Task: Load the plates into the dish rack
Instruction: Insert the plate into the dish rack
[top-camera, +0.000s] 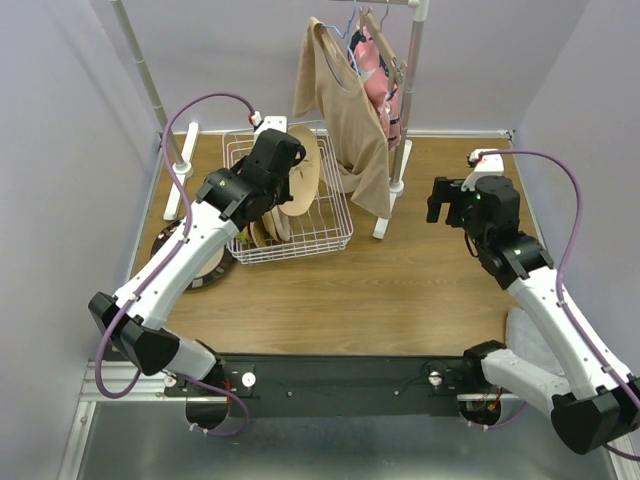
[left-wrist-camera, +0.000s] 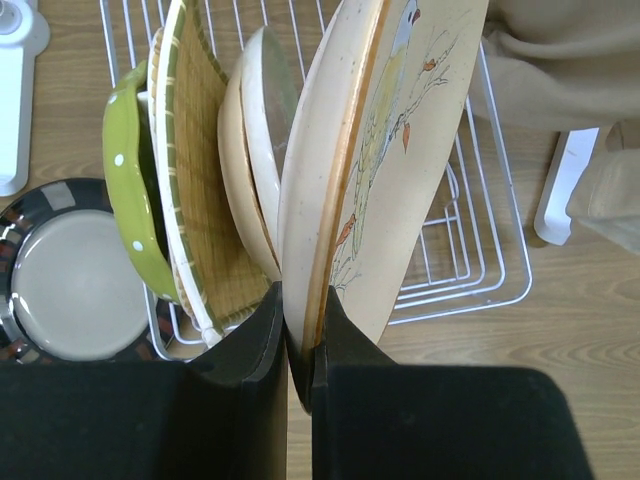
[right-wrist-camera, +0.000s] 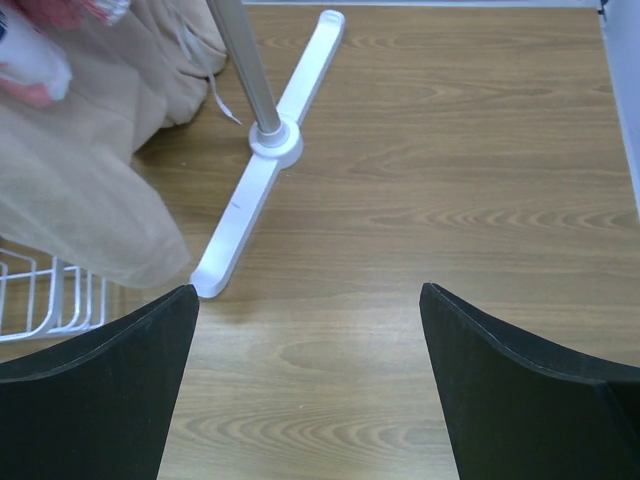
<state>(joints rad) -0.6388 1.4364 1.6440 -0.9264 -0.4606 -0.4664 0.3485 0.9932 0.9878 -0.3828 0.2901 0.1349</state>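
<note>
Peach bird plate (left-wrist-camera: 400, 150) is pinched at its rim by the left fingers (left-wrist-camera: 272, 325), clenched edge-on with one finger on either face. It stands on edge and runs straight away from the fingers into the dish rack (top-camera: 330, 228), faces at an angle to the plates already racked. The cream pair (left-wrist-camera: 262, 130) is just beside it on the fingers' left, then the woven-look square (left-wrist-camera: 205, 180), then the lime dotted one (left-wrist-camera: 130, 190) outermost. Can't tell whether its far edge is down on the wires: it runs out of frame in the wrist view and from above it shows past the arm, but not whether it touches. Judgement: placing step, close to let-go. What matters is the plate's plane lining up with the slot, so the coming move wants a straight push along that axis, release, and a straight back-out. Any twist and the rim knocks the cream neighbour. Dark-rimmed plate (left-wrist-camera: 75, 285) lies flat on the surface (right-wrist-camera: 450, 180) outside the rack, close by on the left of the left fingers, so that arm is the nearer one for it. Right fingers (top-camera: 441, 203) are spread wide, grasping nothing, over bare wood near the clothes rail foot (right-wrist-camera: 265, 200), well apart from the rack and every plate.
</note>
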